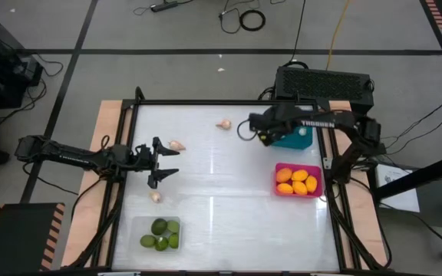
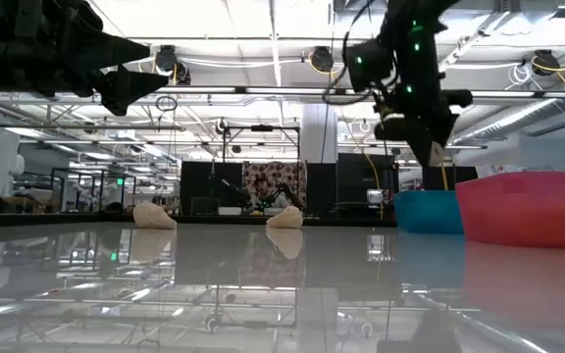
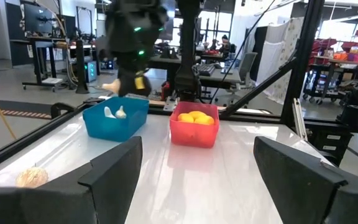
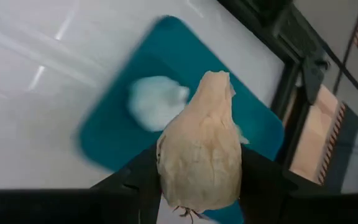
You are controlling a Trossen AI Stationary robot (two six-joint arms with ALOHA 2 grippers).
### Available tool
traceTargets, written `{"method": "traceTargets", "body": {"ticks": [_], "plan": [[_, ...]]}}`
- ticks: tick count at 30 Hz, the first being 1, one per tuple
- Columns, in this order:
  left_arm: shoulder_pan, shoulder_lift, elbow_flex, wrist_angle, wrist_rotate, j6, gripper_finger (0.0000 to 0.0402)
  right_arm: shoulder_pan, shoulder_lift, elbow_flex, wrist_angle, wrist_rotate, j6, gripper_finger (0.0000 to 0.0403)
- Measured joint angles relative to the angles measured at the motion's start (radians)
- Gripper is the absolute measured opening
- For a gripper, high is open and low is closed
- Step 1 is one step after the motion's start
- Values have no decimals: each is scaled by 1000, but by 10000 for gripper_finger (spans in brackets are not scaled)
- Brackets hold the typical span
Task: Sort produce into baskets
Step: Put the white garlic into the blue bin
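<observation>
The right end effector (image 4: pixel 199 186) pinches a beige garlic bulb (image 4: pixel 200 149) above the teal basket (image 1: pixel 294 138), where a whitish bulb (image 4: pixel 158 101) already lies. Just beside it the pink basket (image 1: pixel 279 170) holds orange fruits (image 1: pixel 296 182). Across the surface (image 1: pixel 229 184), the left end effector (image 1: pixel 162 162) hangs spread wide and empty between two loose garlic bulbs (image 1: pixel 176 146), near the clear basket (image 1: pixel 138 225) of limes (image 1: pixel 159 227).

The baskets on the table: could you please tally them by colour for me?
Teal basket: 1
Pink basket: 1
Clear basket: 1
Total: 3
</observation>
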Motion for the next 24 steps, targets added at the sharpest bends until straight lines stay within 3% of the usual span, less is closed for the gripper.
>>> {"method": "traceTargets", "body": {"ticks": [7,15,24], "plan": [[0,0,0,-4,0,1,312,-126,0,-87,4,-1,-11,191],[0,0,0,-4,0,2,312,-150,0,-195,17,-3,-1,263],[0,0,0,-4,0,2,312,-116,0,-112,-34,-3,-1,294]]}}
